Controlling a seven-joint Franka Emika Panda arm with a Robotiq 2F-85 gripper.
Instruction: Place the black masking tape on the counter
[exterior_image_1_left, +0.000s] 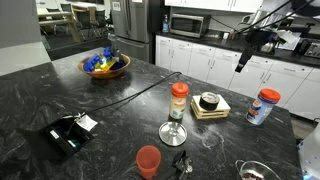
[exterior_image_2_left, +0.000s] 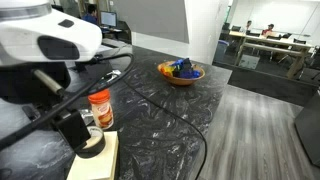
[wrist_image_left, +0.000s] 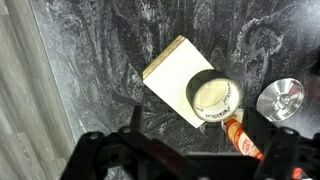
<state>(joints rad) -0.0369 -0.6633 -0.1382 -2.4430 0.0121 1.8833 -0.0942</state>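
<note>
Black masking tape (wrist_image_left: 214, 96) perched on a tan block (wrist_image_left: 172, 70), tool (wrist_image_left: 185, 148) spread wide and empty above.
Lying flat atop the block rather than on the dark veined tabletop (wrist_image_left: 100, 60), with a jar (exterior_image_1_left: 179, 98) just beside. Tool fingers far apart in the wrist view, nothing between them. Probably light, stiff enough through its core not to crush, and hardly fragile; outer wall likely smooth and a little slick. Best taken across that outer wall, one finger on each opposite side, keeping clear of the jar. Worth closing gently and lifting straight up, lest the block underneath shift or come along.
</note>
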